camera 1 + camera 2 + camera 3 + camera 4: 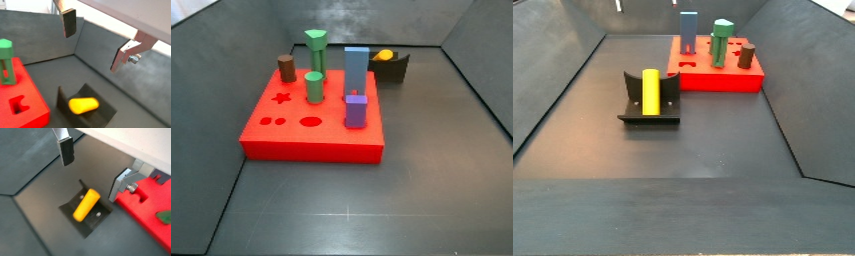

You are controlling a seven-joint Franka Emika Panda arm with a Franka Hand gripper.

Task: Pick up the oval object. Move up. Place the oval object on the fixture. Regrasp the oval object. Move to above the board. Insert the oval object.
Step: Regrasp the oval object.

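One peg matters here: the oval object (87, 204) is lying lengthwise in the fixture (79, 223), cradled between its raised walls, in both wrist views and both side views. Nothing is touching it.

The gripper (93, 167) is hanging above the fixture with its jaws spread wide and empty; the two silver fingers (69, 21) are standing well apart, with only floor and fixture showing between them. Only its fingertips appear at the top edge of one side view.

Judging from this layout, the placing step looks done and the regrasp is now in hand. The next move is calling for a descent that straddles the peg, with the dark pads closing on its long sides, then a lift and a transfer to above the board (321, 140).

In a side view the fixture (389, 69) is sitting at about 1 o'clock from the board, just beside its far corner. In a side view the peg (649, 89) is pointing toward 12 o'clock, with the board (714, 75) off at about 1 o'clock.

Appearance: a short yellow-orange bar with a rounded, flattened cross-section; smooth, matt, no markings. One rounded end (83, 105) is facing a wrist camera. An oval hole (310, 122) is lying open near the board's front edge.
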